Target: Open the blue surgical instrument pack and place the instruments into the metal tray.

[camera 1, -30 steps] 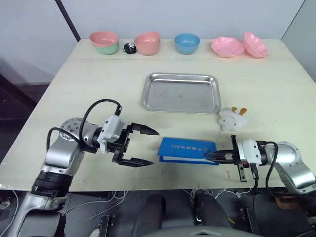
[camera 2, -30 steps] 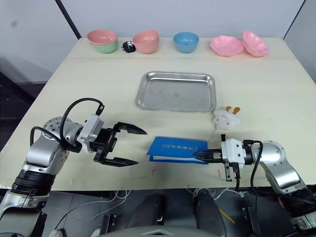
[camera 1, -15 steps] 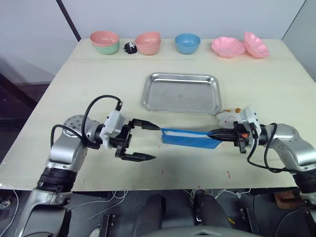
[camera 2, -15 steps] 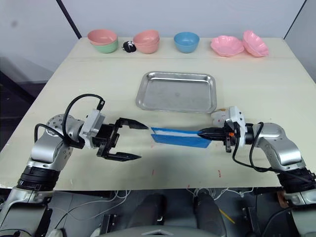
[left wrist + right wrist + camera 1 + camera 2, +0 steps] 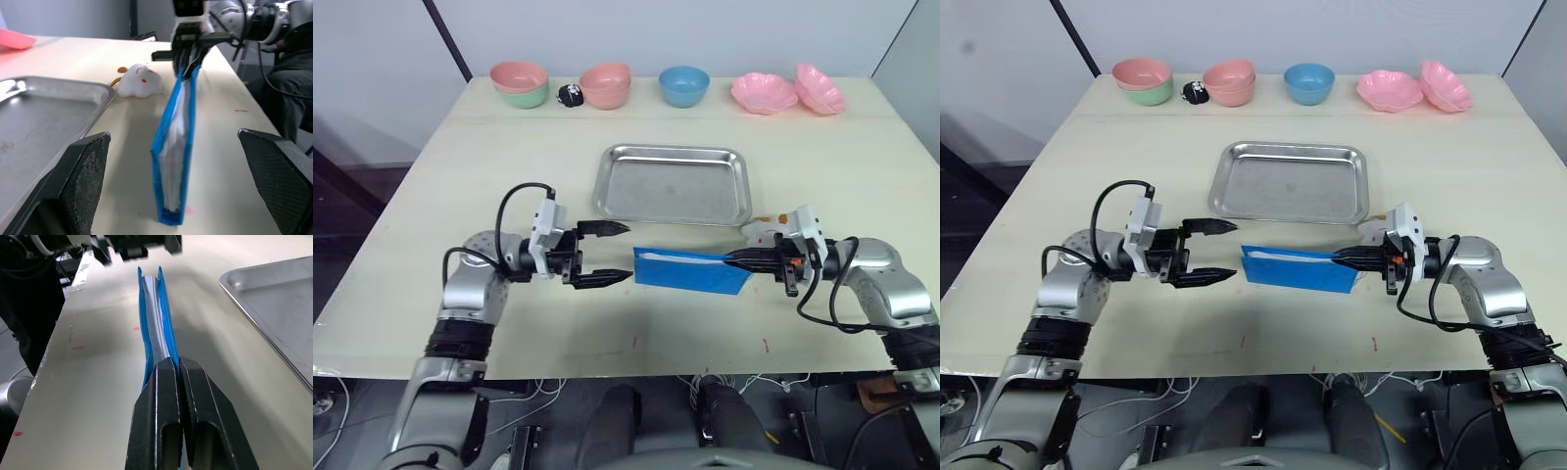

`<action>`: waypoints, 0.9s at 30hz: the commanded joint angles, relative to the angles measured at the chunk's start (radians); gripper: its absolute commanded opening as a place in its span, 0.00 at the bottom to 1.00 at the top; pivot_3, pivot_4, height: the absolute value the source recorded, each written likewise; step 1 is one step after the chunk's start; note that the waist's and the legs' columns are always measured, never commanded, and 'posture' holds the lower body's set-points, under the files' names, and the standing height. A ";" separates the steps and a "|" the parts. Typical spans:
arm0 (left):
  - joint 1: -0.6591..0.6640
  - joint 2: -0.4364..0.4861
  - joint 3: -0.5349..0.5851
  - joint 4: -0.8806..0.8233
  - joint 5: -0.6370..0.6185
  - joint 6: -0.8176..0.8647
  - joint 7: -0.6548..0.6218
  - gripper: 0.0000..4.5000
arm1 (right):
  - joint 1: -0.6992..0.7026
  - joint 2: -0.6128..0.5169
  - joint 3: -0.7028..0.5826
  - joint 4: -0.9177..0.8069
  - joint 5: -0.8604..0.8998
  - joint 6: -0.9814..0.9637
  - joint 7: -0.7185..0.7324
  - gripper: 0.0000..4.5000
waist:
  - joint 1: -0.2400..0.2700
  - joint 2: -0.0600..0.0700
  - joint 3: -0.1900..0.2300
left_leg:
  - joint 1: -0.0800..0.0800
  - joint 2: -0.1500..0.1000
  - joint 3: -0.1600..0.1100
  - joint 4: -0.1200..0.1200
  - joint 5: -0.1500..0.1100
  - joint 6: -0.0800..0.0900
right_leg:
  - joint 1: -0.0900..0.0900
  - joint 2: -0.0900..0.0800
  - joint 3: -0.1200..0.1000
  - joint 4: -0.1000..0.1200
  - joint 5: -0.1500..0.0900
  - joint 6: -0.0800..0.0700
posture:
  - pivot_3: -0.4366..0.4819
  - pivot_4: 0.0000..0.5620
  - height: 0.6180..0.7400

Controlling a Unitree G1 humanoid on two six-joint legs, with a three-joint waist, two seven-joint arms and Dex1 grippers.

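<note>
Pack status: we see the blue surgical instrument pack (image 5: 690,269) held on edge, its lower edge clear of the worktop (image 5: 460,166), just in front of the metal tray (image 5: 673,184) and between the two grippers. Our right gripper (image 5: 740,258) has its fingers clamped together on the pack's right end (the right wrist view shows both black fingers (image 5: 159,416) pressed onto the blue edge, white-grey lining visible in the fold beyond them). Our left gripper (image 5: 619,253) sits just beside the pack's left end with its fingers spread apart, one on the tray side and one on the near side, not touching the pack. In the left wrist view the pack (image 5: 175,147) runs away from us edge-on, slightly gaping at the near end, with the right gripper (image 5: 188,49) pinching its far end.

Tray is empty and shiny, well apart from the row of bowls along the far edge: pink over green bowl (image 5: 520,84), pink bowl stack (image 5: 606,85), blue bowl (image 5: 684,85), two pink scalloped dishes (image 5: 789,91). A small black object (image 5: 570,94) lies between the first two bowl stacks. A white plush toy (image 5: 762,230) lies just beside the tray's near right corner, partly behind the right gripper. No instruments visible outside the pack.
</note>
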 commanded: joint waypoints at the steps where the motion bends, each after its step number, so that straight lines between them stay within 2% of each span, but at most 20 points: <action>1: -0.032 -0.026 -0.008 0.052 0.028 -0.047 -0.007 1.00 | -0.001 0.010 -0.012 -0.026 -0.007 -0.009 0.004 0.02 | -0.001 0.000 0.000 | 0.000 0.000 0.000 0.000 0.000 0.000 | 0.000 0.000 0.000 0.000 0.000 0.000 | 0.48 0.27 1.00; 5: -0.064 -0.061 -0.009 0.111 0.033 -0.041 -0.024 1.00 | 0.001 0.012 -0.013 -0.032 -0.019 -0.011 0.006 0.02 | -0.003 0.000 0.000 | 0.000 0.000 0.000 0.000 0.000 0.000 | 0.000 0.000 0.000 0.000 0.000 0.000 | 0.48 0.27 1.00; 6: -0.071 -0.064 -0.013 0.122 0.038 -0.046 -0.033 0.88 | 0.002 0.013 -0.014 -0.033 -0.020 -0.011 0.006 0.00 | -0.003 0.000 0.000 | 0.000 0.000 0.000 0.000 0.000 0.000 | 0.000 0.000 0.000 0.000 0.000 0.000 | 0.48 0.27 1.00; 7: -0.077 -0.066 -0.014 0.130 0.042 -0.047 -0.041 0.88 | 0.003 0.013 -0.015 -0.035 -0.021 -0.010 0.005 0.00 | -0.003 0.000 0.000 | 0.000 0.000 0.000 0.000 0.000 0.000 | 0.000 0.000 0.000 0.000 0.000 0.000 | 0.48 0.27 1.00; 8: -0.082 -0.068 -0.017 0.136 0.043 -0.043 -0.050 0.82 | 0.004 0.012 -0.015 -0.036 -0.024 -0.011 0.005 0.00 | -0.003 0.000 0.000 | 0.000 0.000 0.000 0.000 0.000 0.000 | 0.000 0.000 0.000 0.000 0.000 0.000 | 0.48 0.27 1.00; 13: -0.084 -0.072 -0.021 0.141 0.045 -0.024 -0.085 0.27 | 0.008 0.014 -0.020 -0.045 -0.025 -0.007 0.002 0.00 | -0.003 0.000 0.000 | 0.000 0.000 0.000 0.000 0.000 0.000 | 0.000 0.000 0.000 0.000 0.000 0.000 | 0.48 0.27 1.00; 16: -0.076 -0.071 -0.025 0.134 0.048 -0.018 -0.093 0.01 | 0.011 0.014 -0.022 -0.049 -0.026 -0.007 0.003 0.00 | -0.002 0.000 0.000 | 0.000 0.000 0.000 0.000 0.000 0.000 | 0.000 0.000 0.000 0.000 0.000 0.000 | 0.48 0.27 1.00; 25: -0.063 -0.073 -0.019 0.126 0.050 -0.024 -0.082 0.01 | 0.006 0.000 -0.043 -0.076 -0.004 0.049 -0.014 0.00 | -0.002 0.000 0.000 | 0.000 0.000 0.000 0.000 0.000 0.000 | 0.000 0.000 0.000 0.000 0.000 0.000 | 0.48 0.27 1.00; 26: -0.061 -0.073 -0.017 0.124 0.049 -0.025 -0.079 0.00 | 0.006 -0.004 -0.050 -0.080 -0.001 0.054 -0.015 0.13 | -0.002 0.000 0.000 | 0.000 0.000 0.000 0.000 0.000 0.000 | 0.000 0.000 0.000 0.000 0.000 0.000 | 0.48 0.27 1.00; 27: -0.059 -0.073 -0.016 0.121 0.048 -0.025 -0.077 0.00 | 0.006 -0.010 -0.060 -0.084 0.002 0.059 -0.017 0.22 | -0.001 0.000 0.000 | 0.000 0.000 0.000 0.000 0.000 0.000 | 0.000 0.000 0.000 0.000 0.000 0.000 | 0.48 0.27 1.00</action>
